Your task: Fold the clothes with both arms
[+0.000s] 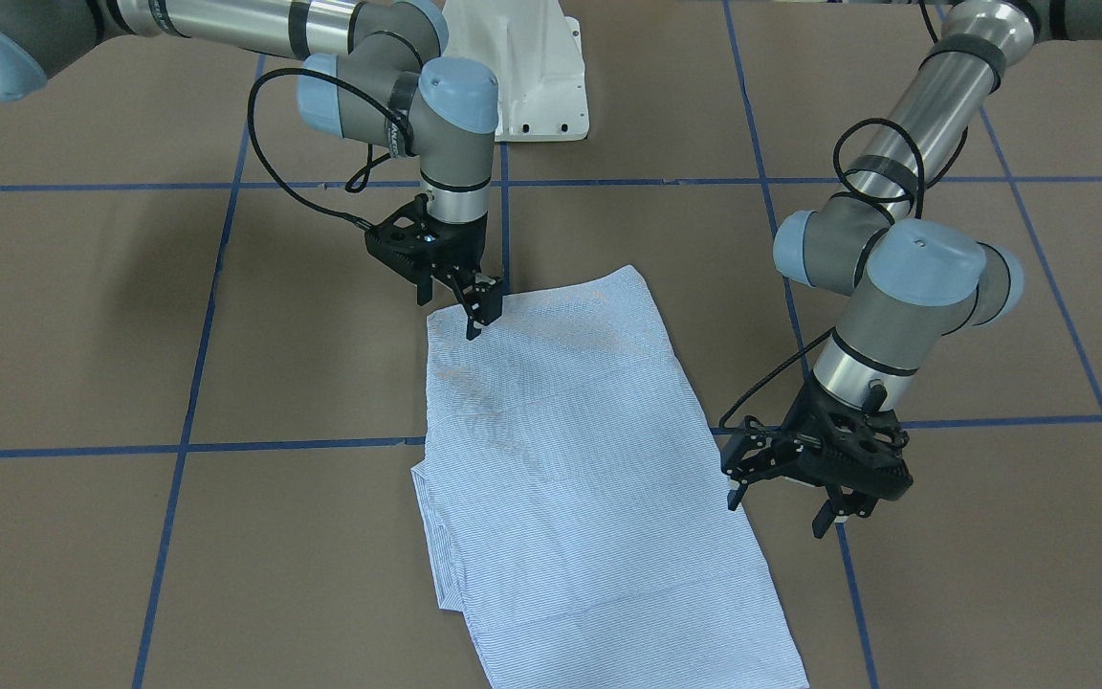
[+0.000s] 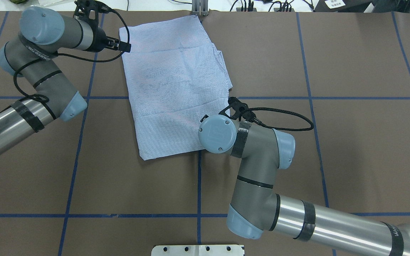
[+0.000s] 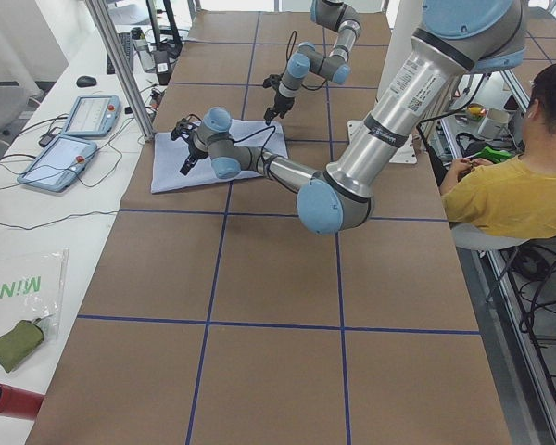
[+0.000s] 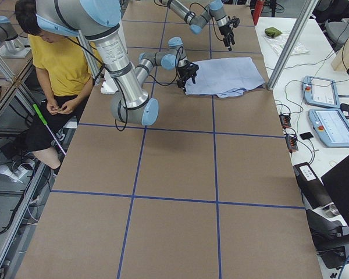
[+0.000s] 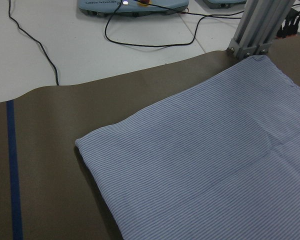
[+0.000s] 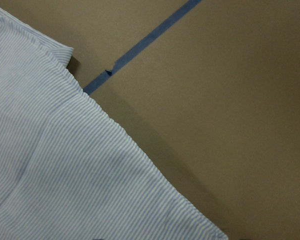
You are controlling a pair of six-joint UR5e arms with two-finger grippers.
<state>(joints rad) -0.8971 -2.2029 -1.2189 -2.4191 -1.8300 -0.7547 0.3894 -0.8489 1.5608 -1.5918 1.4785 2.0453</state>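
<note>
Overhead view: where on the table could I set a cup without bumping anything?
Bare: right of the shirt, past the right arm's cable, and the near squares toward the white base plate. Crowded: the shirt's far corner at the left gripper and its near edge under the right gripper.

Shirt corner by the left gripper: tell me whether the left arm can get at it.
Probably yes. The left gripper hangs open just beside the shirt at that corner; nothing lies between them, and the right gripper is at the shirt's opposite end.
</note>
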